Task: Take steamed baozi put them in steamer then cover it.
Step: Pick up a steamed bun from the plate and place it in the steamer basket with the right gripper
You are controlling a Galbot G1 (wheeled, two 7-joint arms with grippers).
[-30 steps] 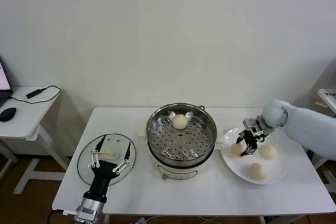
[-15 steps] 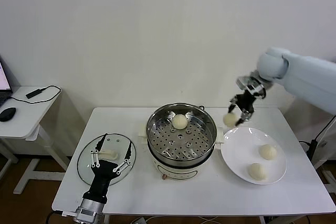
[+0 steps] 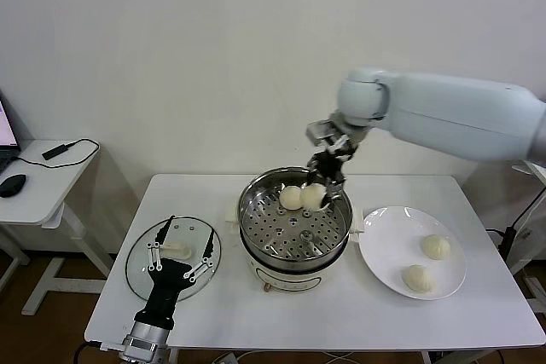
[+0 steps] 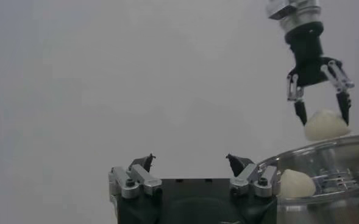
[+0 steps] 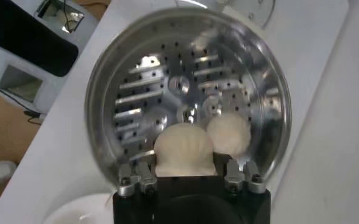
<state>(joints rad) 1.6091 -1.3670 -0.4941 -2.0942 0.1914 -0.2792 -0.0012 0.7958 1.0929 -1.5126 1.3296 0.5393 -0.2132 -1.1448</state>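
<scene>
My right gripper (image 3: pixel 322 187) is shut on a cream-white baozi (image 3: pixel 313 196) and holds it over the back right of the steamer (image 3: pixel 294 228), a shiny steel pot with a perforated tray. In the right wrist view the held baozi (image 5: pixel 182 150) fills the space between the fingers. A second baozi (image 3: pixel 291 198) lies on the tray at the back, also seen in the right wrist view (image 5: pixel 228 133). Two more baozi (image 3: pixel 436 247) (image 3: pixel 418 278) lie on the white plate (image 3: pixel 384 249). My left gripper (image 3: pixel 180 255) is open over the glass lid (image 3: pixel 141 266), parked.
The glass lid with its white handle (image 3: pixel 177 251) lies flat on the table's left part. The white plate sits right of the steamer. A side table (image 3: pixel 34 181) with a mouse and cable stands far left. The wall is close behind the table.
My right gripper lifted one baozi off the plate and carried it left, from above the plate to over the steamer. The plate went from three baozi to two. The left arm has not moved.
</scene>
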